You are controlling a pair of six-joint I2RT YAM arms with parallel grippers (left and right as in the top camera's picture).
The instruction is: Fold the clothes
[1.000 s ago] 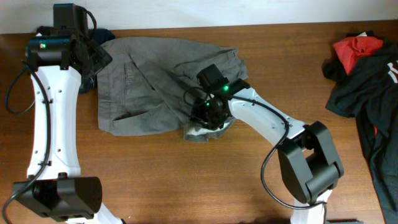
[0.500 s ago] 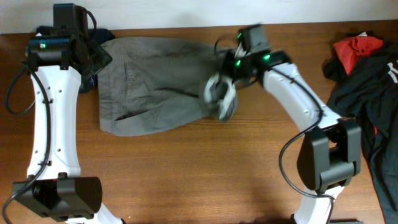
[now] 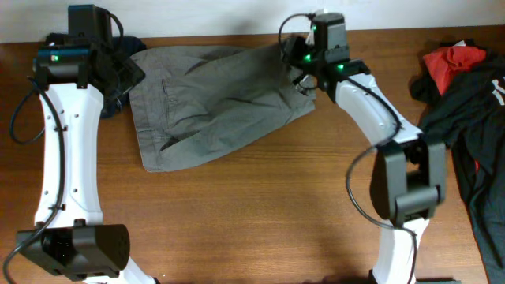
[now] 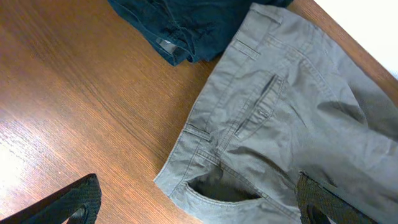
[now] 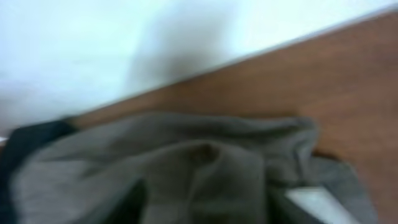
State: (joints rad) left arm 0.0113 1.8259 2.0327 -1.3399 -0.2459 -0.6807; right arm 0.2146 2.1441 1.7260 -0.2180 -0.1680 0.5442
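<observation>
Evidently we are judging the grey-olive cotton trousers [image 3: 213, 102], lying flat between the wide-spread left claw [image 4: 198, 202] and the right claw [image 3: 298, 69], whose jaws are opening, as soft, light and floppy, best pinched at the thick waistband corners.

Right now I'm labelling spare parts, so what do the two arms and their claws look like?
The left arm and the right arm are smooth white tubes joined by chunky black joints, with thin black cables looping beside them and a small green light near each wrist. The left claw's fingers are dark and finely textured.
</observation>
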